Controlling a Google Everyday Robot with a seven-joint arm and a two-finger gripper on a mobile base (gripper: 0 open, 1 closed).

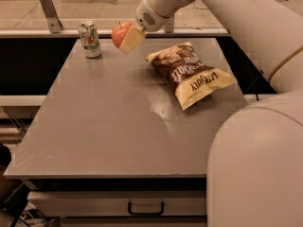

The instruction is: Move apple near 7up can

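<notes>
So our gripper (126, 37) is pinching the apple (119, 32), holding it above the far edge of the table (118, 126). The 7up can (89, 39) stands close by on its left and lower, so we reckon left-and-down does it.

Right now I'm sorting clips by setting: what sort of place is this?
Likely a robotics lab: grey counter with drawer, chip bag and 7up can on it; gripper holds apple above its far edge.
</notes>
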